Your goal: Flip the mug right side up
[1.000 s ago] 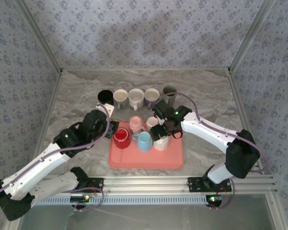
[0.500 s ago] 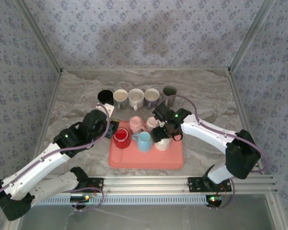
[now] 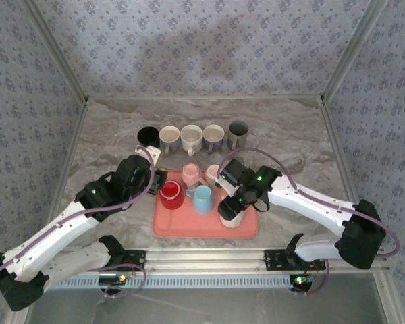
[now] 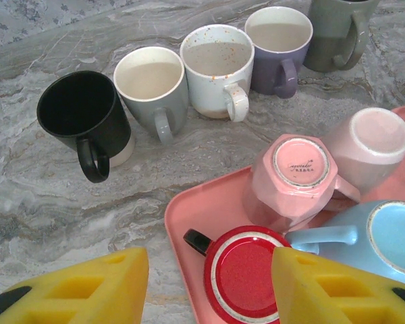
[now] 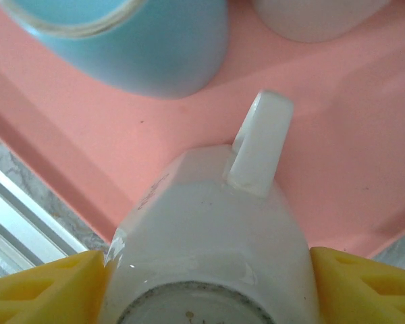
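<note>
**White mug clamped base-up over the pink tray**

The only writing is a small printed maker's stamp on the upturned base of the pink mug (image 4: pixel 297 172), in a script too small to read. A faint mark on the white mug's base cannot be made out either.

The white mug (image 5: pixel 209 236) sits at the near right part of the pink tray (image 3: pixel 189 226), its base towards the wrist camera and its handle pointing away. The right tool (image 5: pixel 206 283) is closed around it, a yellow finger (image 5: pixel 40 287) against each side.

Just beyond its handle is the light blue mug (image 5: pixel 142 47), inverted, with a pale pink mug (image 4: pixel 371 145) and the red mug (image 4: pixel 246 277) also base-up on the tray.

The left tool (image 4: pixel 209 287) hangs over the red mug, moderately wide and holding nothing.

Upright on the worktop (image 4: pixel 54 202) behind the tray, in a row: black mug (image 4: pixel 84 115), grey mug (image 4: pixel 152 84), speckled cream mug (image 4: pixel 216 67), lilac mug (image 4: pixel 277 40), olive mug (image 4: pixel 337 30).
</note>
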